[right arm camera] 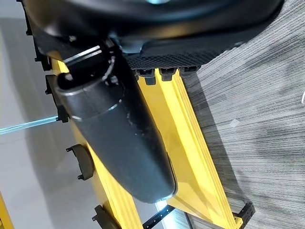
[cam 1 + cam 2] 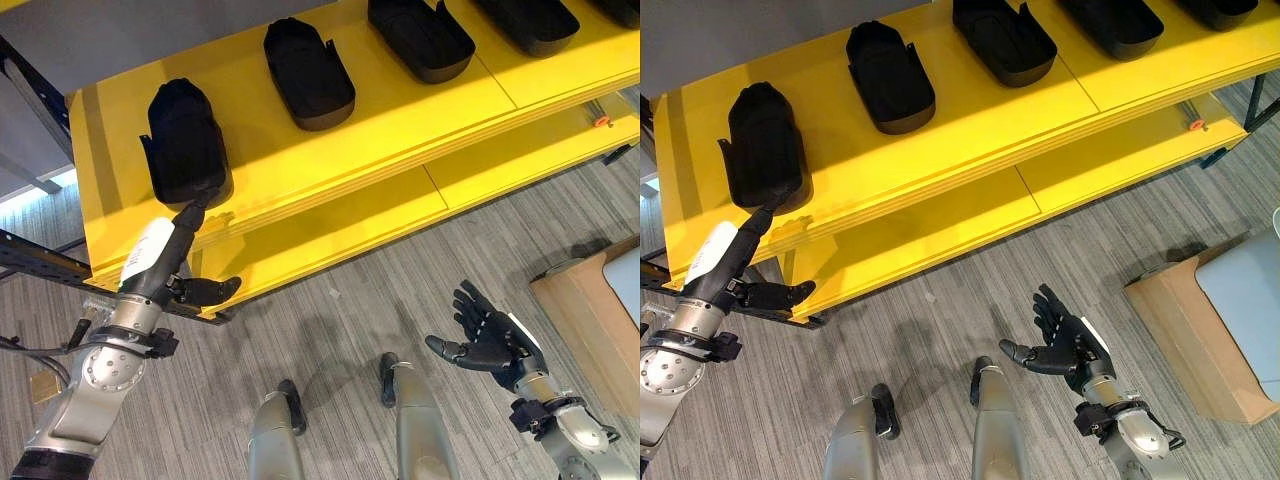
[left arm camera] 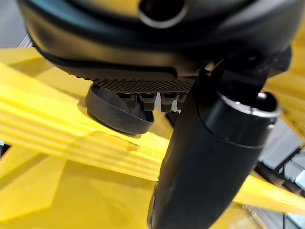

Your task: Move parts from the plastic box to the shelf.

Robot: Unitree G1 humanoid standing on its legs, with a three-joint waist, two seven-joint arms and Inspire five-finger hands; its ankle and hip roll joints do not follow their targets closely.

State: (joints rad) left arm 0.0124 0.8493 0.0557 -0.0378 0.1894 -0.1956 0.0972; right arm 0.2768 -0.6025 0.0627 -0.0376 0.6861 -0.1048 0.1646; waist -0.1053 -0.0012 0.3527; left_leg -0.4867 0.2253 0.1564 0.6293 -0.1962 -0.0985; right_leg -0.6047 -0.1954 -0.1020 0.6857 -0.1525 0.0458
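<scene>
the left hand (image 2: 160, 262), fingers straight, touches the black part (image 2: 187, 140) at the near left corner of the yellow shelf (image 2: 300, 180). a careless nudge could tip it off the near edge. the right hand (image 2: 490, 340) hangs spread over the floor, holding nothing. five black parts sit in a row along the shelf.

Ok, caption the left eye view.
Left hand touches a black part on the yellow shelf; right hand open, empty.
</scene>
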